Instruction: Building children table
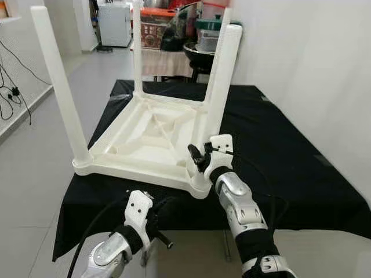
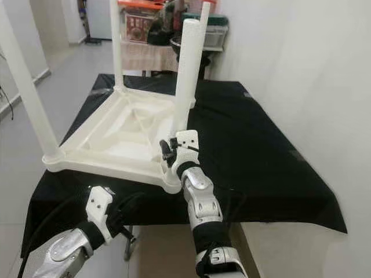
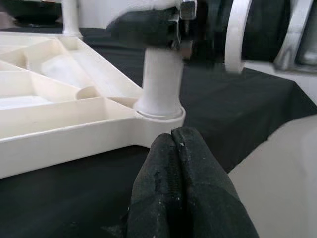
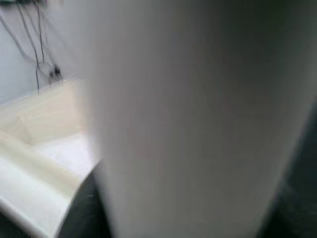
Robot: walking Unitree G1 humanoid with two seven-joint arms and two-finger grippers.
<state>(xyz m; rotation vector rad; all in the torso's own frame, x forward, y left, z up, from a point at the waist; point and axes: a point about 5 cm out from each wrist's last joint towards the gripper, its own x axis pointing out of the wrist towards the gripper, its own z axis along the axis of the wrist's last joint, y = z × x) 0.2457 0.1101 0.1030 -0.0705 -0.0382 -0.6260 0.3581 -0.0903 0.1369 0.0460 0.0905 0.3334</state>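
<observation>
Head stereo pair looked forward and down from above the near edge of the black cloth; both eyes shared the upturned white table and all four legs, the right eye shifted slightly sideways. Left wrist cam sat low, just off the table's near corner, facing its nearest leg from close by, own fingers in foreground. Right wrist cam was pressed up against that same leg, blurred, table underside beside it.
</observation>
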